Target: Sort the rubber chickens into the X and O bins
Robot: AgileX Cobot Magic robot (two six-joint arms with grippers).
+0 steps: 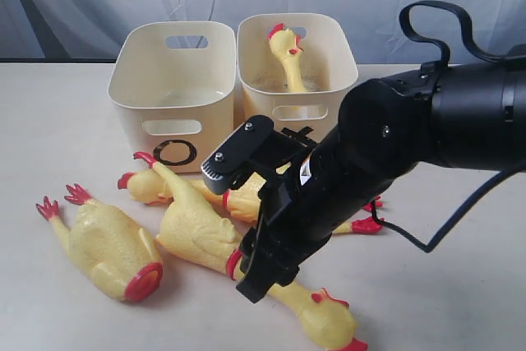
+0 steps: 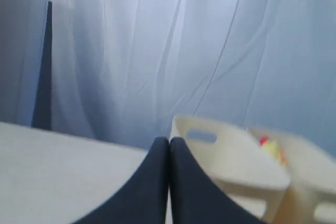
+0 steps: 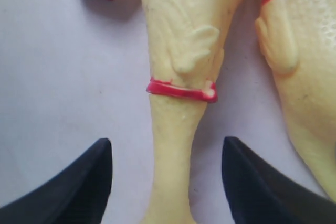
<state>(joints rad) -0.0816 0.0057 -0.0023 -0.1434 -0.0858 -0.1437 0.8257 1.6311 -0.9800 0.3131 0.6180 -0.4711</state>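
Yellow rubber chickens [image 1: 197, 232] are counted at four: three on the bench [image 1: 57, 129] at six o'clock from two bins [image 1: 131, 80], one inside the bin [image 1: 341, 67] whose mark is hidden. The right hand [image 3: 167, 153] is partly open astride a neck [image 3: 170, 129]; the left hand [image 2: 169, 142] is pressed closed.

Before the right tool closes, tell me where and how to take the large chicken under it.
Take the large chicken by its neck, just headward of the red band, from straight above. It lies flat, the neck is its narrowest part, and the open right tool straddles it with table showing on both sides.
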